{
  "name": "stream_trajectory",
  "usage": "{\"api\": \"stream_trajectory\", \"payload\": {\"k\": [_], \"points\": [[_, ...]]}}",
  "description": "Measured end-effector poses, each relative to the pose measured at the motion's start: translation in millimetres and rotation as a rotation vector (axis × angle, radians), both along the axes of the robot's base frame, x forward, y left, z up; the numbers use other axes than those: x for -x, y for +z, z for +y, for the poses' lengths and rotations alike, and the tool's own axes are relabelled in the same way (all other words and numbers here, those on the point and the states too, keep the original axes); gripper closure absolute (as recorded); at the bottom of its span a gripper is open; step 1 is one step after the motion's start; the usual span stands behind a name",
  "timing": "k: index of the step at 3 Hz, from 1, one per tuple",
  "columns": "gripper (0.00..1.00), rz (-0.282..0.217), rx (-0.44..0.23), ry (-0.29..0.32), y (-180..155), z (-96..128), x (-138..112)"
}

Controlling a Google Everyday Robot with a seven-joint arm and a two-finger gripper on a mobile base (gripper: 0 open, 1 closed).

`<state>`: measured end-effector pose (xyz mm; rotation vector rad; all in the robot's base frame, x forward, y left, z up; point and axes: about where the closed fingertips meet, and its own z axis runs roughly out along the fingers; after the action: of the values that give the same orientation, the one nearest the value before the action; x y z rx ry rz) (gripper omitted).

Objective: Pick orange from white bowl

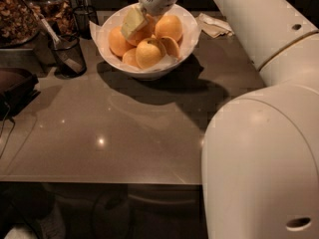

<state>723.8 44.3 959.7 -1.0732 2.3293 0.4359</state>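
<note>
The white bowl [188, 44], lined with crinkled white paper, stands at the back middle of the brown table and holds several orange and yellow fruits. My gripper [135, 23] reaches down into the bowl from above, at its back left. It sits against a deep orange fruit, the orange [146, 32], which it partly hides. Another orange fruit [168, 27] lies to its right and one more [118, 41] to its left. A paler yellow round fruit [148, 53] sits at the bowl's front.
A dark mesh cup [67, 54] with a utensil stands left of the bowl. A container of brown snacks [17, 14] is at the back left. A crumpled napkin [214, 26] lies right of the bowl. My white arm [264, 133] fills the right side.
</note>
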Motion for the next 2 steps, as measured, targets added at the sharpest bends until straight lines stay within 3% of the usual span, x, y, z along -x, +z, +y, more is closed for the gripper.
{"api": "stream_trajectory", "payload": {"k": [1, 2], "points": [[1.0, -0.029, -0.097, 0.018, 7.4, -3.6, 3.0], [1.0, -0.039, -0.086, 0.024, 9.0, -0.2, 1.5]]}}
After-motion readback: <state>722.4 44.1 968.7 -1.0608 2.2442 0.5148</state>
